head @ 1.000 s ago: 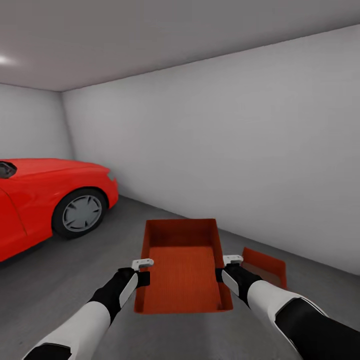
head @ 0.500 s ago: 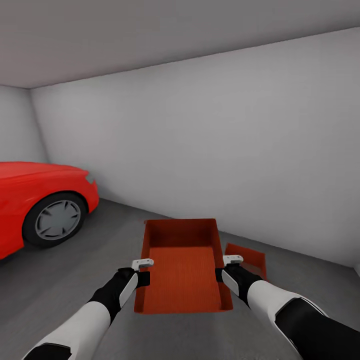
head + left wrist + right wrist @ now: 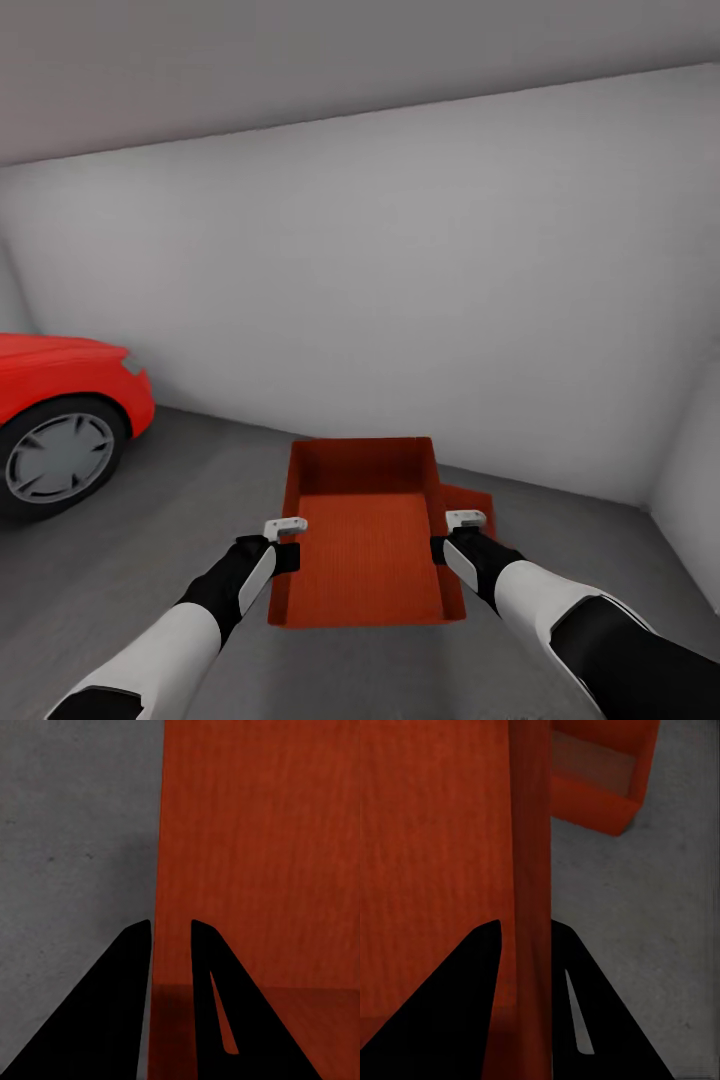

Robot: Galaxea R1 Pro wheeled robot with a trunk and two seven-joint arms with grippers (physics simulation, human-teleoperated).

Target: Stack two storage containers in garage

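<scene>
No writing or brand marks could be read anywhere. At far left stood the red car point(image 3: 60, 410), on the dark floor point(image 3: 150, 520) of the garage. The left gripper point(image 3: 284, 541) was clamped on the left wall of the carried container point(image 3: 365, 540), one finger point(image 3: 124, 1005) on each side of that wall. The right gripper point(image 3: 452, 535) pinched the opposite wall likewise. Just beyond it, the second container point(image 3: 478, 503) sat on the concrete near the pale wall point(image 3: 420, 300). Against the earlier frames the whole view had swung rightward: the car sat nearer the left edge, and the floor bin appeared closer behind the held one.
</scene>
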